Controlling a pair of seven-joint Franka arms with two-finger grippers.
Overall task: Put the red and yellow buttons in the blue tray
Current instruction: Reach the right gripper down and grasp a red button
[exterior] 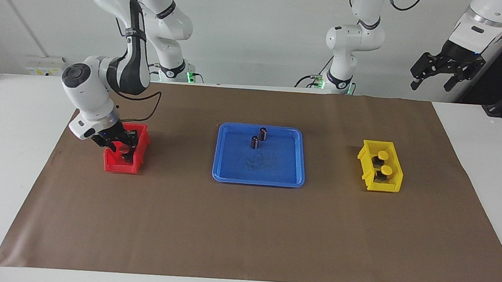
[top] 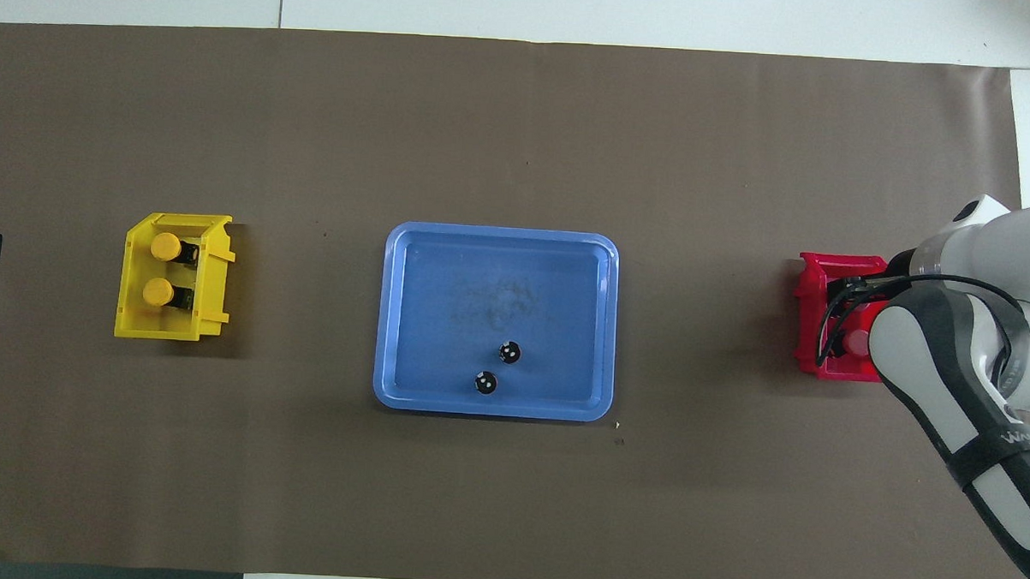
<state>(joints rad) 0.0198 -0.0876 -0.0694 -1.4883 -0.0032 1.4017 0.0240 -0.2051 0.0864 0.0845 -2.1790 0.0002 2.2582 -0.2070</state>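
The blue tray (exterior: 275, 175) (top: 498, 272) lies mid-table. Two yellow buttons (exterior: 382, 155) (exterior: 386, 170) sit in a small yellow bin (exterior: 394, 184) toward the left arm's end; they also show in the overhead view (top: 165, 246) (top: 157, 291). My right gripper (exterior: 122, 146) is down in a small red bin (exterior: 121, 167) (top: 811, 278) toward the right arm's end, with its fingers on either side of a red button (exterior: 124, 149) (top: 858, 340). Any other red button is hidden. My left gripper (exterior: 431, 84) waits open, high above the table's edge at the left arm's end.
Two dark capless cylinders (exterior: 263, 133) (exterior: 255, 142) stand in the tray, in the part nearer to the robots. A brown mat (exterior: 245, 228) covers the table. The right arm's forearm (top: 957, 399) covers part of the red bin from above.
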